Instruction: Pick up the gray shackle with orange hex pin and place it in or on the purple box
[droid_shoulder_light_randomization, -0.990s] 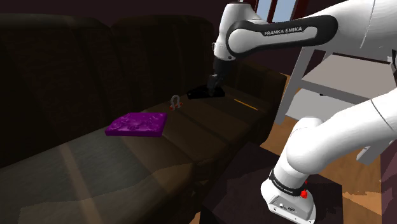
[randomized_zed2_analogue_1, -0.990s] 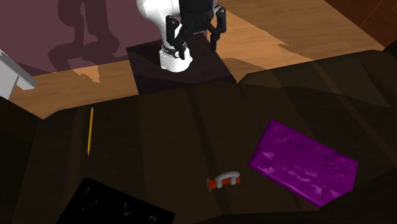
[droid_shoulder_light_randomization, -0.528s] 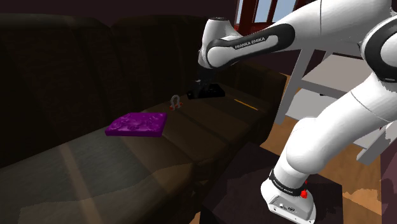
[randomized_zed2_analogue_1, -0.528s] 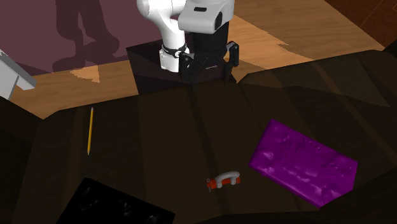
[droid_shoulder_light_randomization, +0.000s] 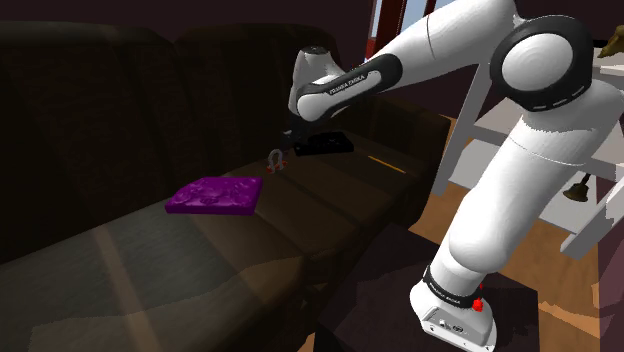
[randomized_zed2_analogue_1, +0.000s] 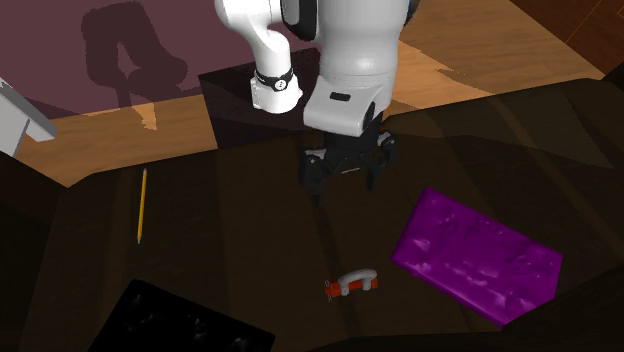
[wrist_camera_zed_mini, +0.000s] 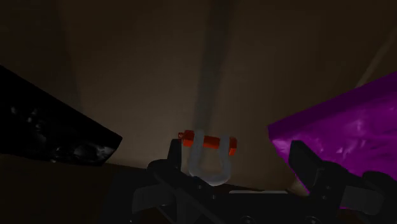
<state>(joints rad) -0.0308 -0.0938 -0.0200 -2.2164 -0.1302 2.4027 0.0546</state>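
One shackle (wrist_camera_zed_mini: 207, 159) here, a single U-shaped bow in smooth pale grey with one orange-red pin across its open end, standing upright on the sofa seat (randomized_zed2_analogue_1: 240, 215), nothing holding it. In the second exterior view the shackle (randomized_zed2_analogue_1: 353, 284) sits between two neighbours: to that view's right and near it, one purple box (randomized_zed2_analogue_1: 477, 255), a low flat slab with a glossy, dimpled top; to the left and further off, one black slab-like object (randomized_zed2_analogue_1: 170, 320), shiny and faintly speckled. In the shoulder view the shackle (droid_shoulder_light_randomization: 275, 160) shows small and pale, beyond the purple box (droid_shoulder_light_randomization: 214, 194) and beside the black object (droid_shoulder_light_randomization: 322, 145). Over it comes the gripper (randomized_zed2_analogue_1: 345, 178), all black, its two fingers (randomized_zed2_analogue_1: 312, 180) standing well apart with nothing between them, hanging above the seat and clear of the shackle. From the wrist, the gripper (wrist_camera_zed_mini: 238, 175) frames the bow between its spread fingers (wrist_camera_zed_mini: 305, 164), closer to one than the other, with the purple box (wrist_camera_zed_mini: 343, 137) by the far finger. One thin yellow pencil (randomized_zed2_analogue_1: 142, 205) lies well apart on the seat. The sofa is dark brown, with broad cushions and soft seams. One white arm (droid_shoulder_light_randomization: 520, 150) rises from the dark box stand (droid_shoulder_light_randomization: 385, 285) on a wood-plank floor (randomized_zed2_analogue_1: 440, 60).
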